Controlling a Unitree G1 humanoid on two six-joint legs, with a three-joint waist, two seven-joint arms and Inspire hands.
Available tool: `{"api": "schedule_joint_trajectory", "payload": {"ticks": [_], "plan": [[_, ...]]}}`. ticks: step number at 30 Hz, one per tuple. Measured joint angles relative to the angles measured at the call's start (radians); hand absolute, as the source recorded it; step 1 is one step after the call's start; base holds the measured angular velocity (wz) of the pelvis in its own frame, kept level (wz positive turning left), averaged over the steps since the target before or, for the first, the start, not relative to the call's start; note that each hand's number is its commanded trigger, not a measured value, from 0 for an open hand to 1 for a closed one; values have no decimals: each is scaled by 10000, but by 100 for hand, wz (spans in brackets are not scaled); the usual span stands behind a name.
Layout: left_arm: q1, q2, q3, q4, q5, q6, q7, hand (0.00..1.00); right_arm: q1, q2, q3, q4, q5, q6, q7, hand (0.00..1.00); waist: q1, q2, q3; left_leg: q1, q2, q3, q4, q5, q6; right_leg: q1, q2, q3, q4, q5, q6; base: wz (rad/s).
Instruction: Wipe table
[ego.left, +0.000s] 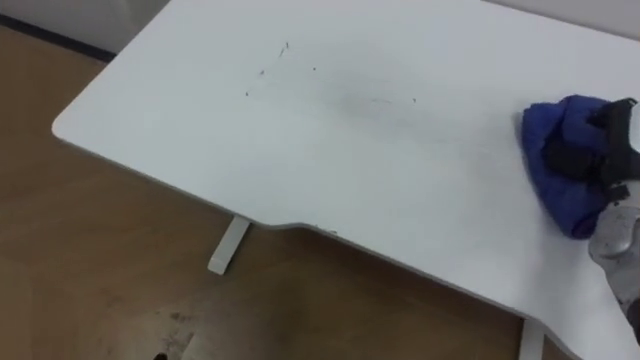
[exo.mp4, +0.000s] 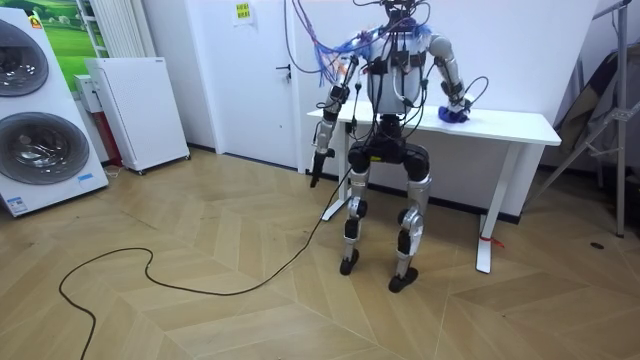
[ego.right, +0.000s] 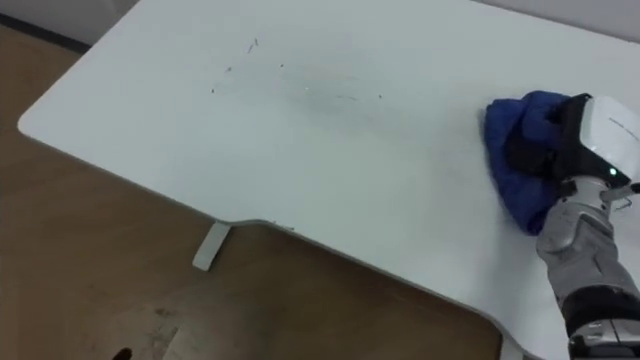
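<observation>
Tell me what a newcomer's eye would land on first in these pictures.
The crumpled blue cloth stands out first, lying on the white table at the right of the eye views, with the robot's right hand curled into it. Next come the small dark specks scattered on the far left part of the top. In the room view the left hand hangs beside the table's end.

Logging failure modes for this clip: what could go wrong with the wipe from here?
The dark specks lie far to the left of the blue cloth in the right hand, so a short stroke may miss them. The cloth is bunched, so little of it may touch the table.
</observation>
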Motion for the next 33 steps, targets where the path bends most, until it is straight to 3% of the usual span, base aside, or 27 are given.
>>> {"api": "schedule_joint_trajectory", "payload": {"ticks": [3, 6, 12, 15, 18, 20, 21, 23, 24, 26, 27, 30, 33], "plan": [[-83, -32, -173, -61, 9, -1, -5, 0, -273, -26, 182, -30, -73, 220, 3, 100, 50, 169, 16, -41, 24, 25, -15, 0, 1, -76, 12, 90, 72, 12, -26, -9], [-305, -41, -218, -14, 4, 1, 0, 0, -910, -36, 802, -82, -548, 765, 31, 100, 535, 197, 25, -82, 136, 424, -102, 24, -21, -489, 79, 579, 244, 49, -136, -38], [-579, -70, -483, 317, -4, 38, -62, 0, -1619, 6, 1337, -277, -1094, 1061, 113, 100, 775, 229, 114, -228, 161, 522, -74, 50, -42, -882, 108, 801, 386, 54, -184, -12], [-540, -66, -498, 329, -271, 152, -52, 0, -1583, -14, 1329, -321, -812, 1037, 72, 100, 738, 196, 143, -214, 175, 528, -139, 48, -45, -871, 127, 843, 330, 54, -183, 0], [-349, -56, -514, 247, -398, 144, 17, 0, -988, -10, 1291, -228, -483, 641, -359, 100, 477, 160, 167, -48, 159, 460, -182, 47, -45, -589, 142, 726, 138, 48, -155, 14], [-189, -52, -449, 206, -377, 131, 39, 0, -125, 51, 676, -202, -379, 194, -801, 100, 142, 151, 162, 151, 141, 410, -224, 44, -40, -122, 186, 474, -211, 49, -73, 45], [-94, -44, -269, 199, -365, 125, 55, 0, 500, 146, 160, -204, -301, -42, -1025, 100, -85, 109, 131, 241, 119, 416, -228, 31, -17, 136, 211, 470, -373, -4, 4, 59], [120, -26, -70, 83, -362, 110, 256, 0, 1327, 225, -340, -213, -21, -276, -1322, 100, -151, -40, -8, 391, 111, 404, -273, -8, 17, 434, 286, 467, -566, -15, 51, 33], [273, 12, -37, -27, -361, 95, 327, 0, 1760, 254, -574, -211, 82, -346, -1368, 100, -315, -28, -36, 500, 101, 339, -261, -41, 24, 711, 348, 441, -740, 0, 76, 26], [368, -2, 100, -143, -297, 48, 425, 0, 2288, 370, -1001, -224, 122, -359, -1398, 100, -402, -87, -151, 619, 100, 365, -249, -75, 31, 959, 362, 308, -857, -6, 108, 22], [366, -5, 98, -217, -282, -46, 459, 0, 2322, 421, -1107, -283, 103, -355, -1396, 100, -395, -90, -171, 667, 117, 367, -234, -93, 23, 991, 363, 307, -833, -6, 107, 5], [196, -74, 73, -277, -280, -205, 481, 0, 2154, 461, -1086, -442, -24, -282, -1286, 100, -295, 45, -124, 776, 162, 516, -238, -101, 19, 913, 338, 424, -642, 3, 91, -22], [13, -268, 65, -186, -212, -362, 509, 0, 1459, 556, -913, -908, -641, 223, -1000, 100, 127, 300, -26, 846, 318, 1073, -115, -241, 36, 465, 296, 880, -155, 44, -20, -80]]}}
